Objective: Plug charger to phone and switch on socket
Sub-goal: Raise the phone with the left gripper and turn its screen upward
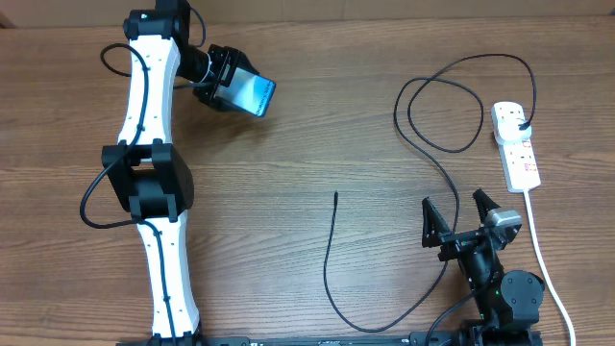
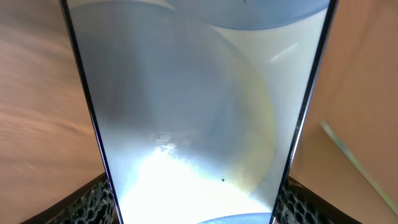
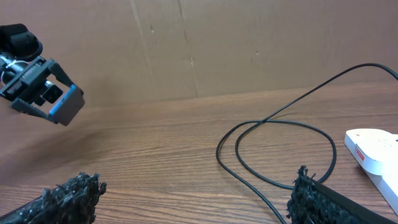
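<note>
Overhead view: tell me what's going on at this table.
The left gripper holds the phone clear of the table at the far left. The right gripper stands open and empty near the socket. The charger is plugged into the socket, but its connector tip lies loose mid-table, so the phone is not yet plugged in.

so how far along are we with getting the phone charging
Done: the plug of the charger looks seated in the power strip. In hand: the left gripper holds the phone, raised off the table. Left: the connector tip lies loose on the table, far from the phone, the right gripper is open and empty, and whether the strip's switch is on cannot be told.
</note>
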